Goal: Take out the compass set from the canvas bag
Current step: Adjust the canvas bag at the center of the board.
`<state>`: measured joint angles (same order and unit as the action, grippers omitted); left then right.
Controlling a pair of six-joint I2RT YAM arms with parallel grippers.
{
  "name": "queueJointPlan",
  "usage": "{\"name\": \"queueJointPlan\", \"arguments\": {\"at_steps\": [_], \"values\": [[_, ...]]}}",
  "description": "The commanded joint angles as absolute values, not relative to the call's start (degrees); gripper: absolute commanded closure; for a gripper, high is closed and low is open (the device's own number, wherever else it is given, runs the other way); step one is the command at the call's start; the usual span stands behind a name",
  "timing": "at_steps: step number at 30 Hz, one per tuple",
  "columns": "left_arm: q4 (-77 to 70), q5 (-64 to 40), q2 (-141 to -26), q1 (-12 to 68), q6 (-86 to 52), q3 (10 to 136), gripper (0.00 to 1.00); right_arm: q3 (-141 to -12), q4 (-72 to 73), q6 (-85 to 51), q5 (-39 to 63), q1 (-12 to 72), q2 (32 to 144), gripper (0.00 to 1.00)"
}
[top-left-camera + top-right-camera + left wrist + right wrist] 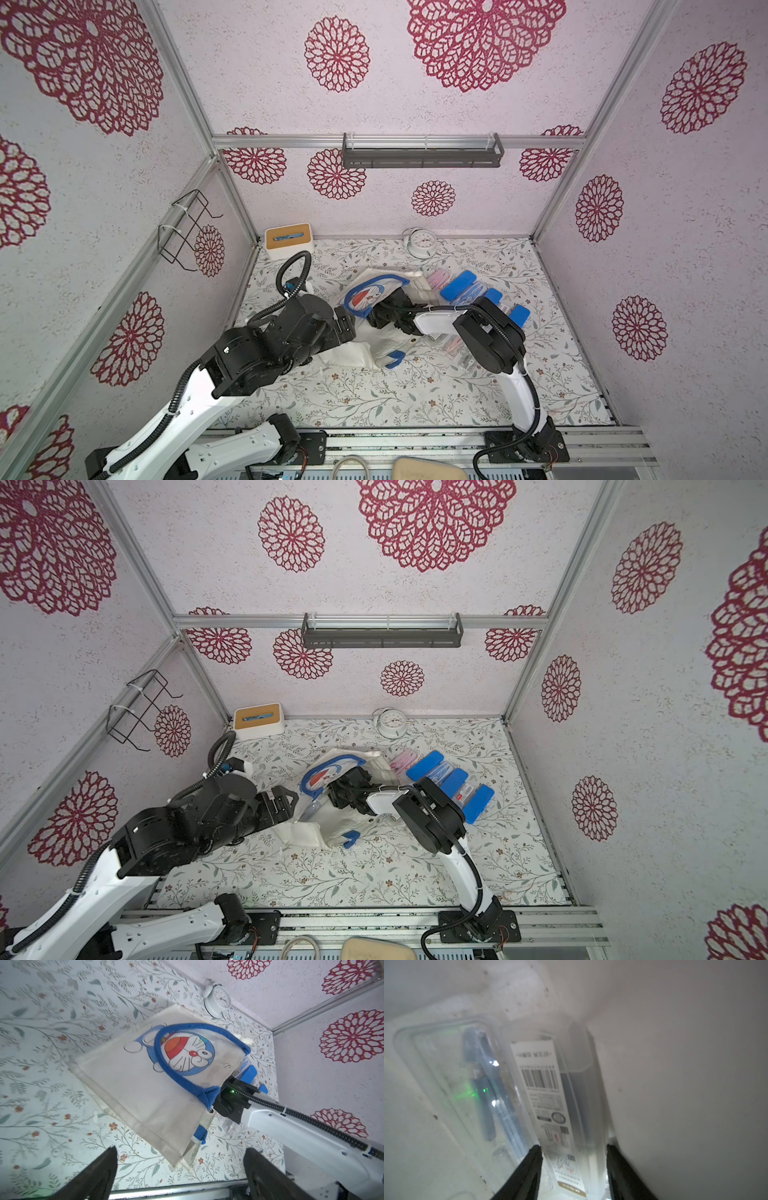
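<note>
With the compass set (542, 1084) clamped between the right jaws inside the canvas bag (128, 1088), draw straight back while the open, empty left jaws touch nothing.

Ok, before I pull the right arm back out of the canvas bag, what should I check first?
1. Grip: the right gripper has its jaws against both sides of the clear labelled case. Ok.
2. Neighbour: whether the second clear case beside it in the bag is free of the held one. Cannot tell.
3. Bag restraint: the left gripper is wide open and touches nothing, so the canvas bag is not pinned. Not ok.
4. Snagging: one end of the blue handle lies right against the right wrist. Cannot tell.
5. Set-down room: bare table in front of the bag. Ok.
</note>
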<state>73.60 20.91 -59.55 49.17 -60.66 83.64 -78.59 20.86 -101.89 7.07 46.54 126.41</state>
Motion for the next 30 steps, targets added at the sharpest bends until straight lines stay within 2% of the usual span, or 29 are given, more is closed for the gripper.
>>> {"name": "queueJointPlan", "arguments": {"at_steps": [1,8,16,17,18,19,20,22,23,28,30], "values": [[84.2,23.2,-68.9,47.7,-49.6,89.3,0.03,-78.9,7.1,-98.8,6.9,45.2,127.7,0.46],[79.6,18.2,-83.6,44.8,-38.0,98.5,0.03,-78.8,6.6,-98.1,7.7,45.2,127.9,0.45],[82.4,17.7,-97.2,41.7,-31.6,105.9,0.0,-78.8,6.6,-97.6,8.5,45.2,127.5,0.45],[82.5,17.0,-98.0,41.8,-31.1,106.0,0.02,-78.6,7.0,-97.5,8.7,45.1,127.3,0.45],[82.4,16.3,-98.8,41.7,-30.8,106.0,0.07,-78.4,7.4,-97.5,8.7,45.0,127.3,0.45],[82.3,15.6,-99.7,41.8,-30.6,105.9,0.16,-78.2,8.2,-97.6,8.8,44.9,127.1,0.45],[82.5,15.2,-100.3,41.8,-30.5,105.9,0.29,-78.0,8.8,-97.6,8.9,44.8,127.1,0.45],[83.5,15.0,-101.4,41.8,-30.5,106.7,0.77,-78.1,9.3,-97.5,9.0,44.7,127.0,0.44],[83.8,15.4,-101.4,41.8,-30.7,106.9,0.98,-78.0,9.8,-97.3,8.9,44.6,126.9,0.43],[83.1,17.2,-96.3,41.7,-30.8,103.3,1.0,-73.4,20.4,-94.9,6.5,43.8,123.5,0.29],[80.5,15.5,-93.0,41.8,-30.1,100.1,1.0,-70.9,26.6,-94.5,6.2,43.3,122.3,0.27]]}}
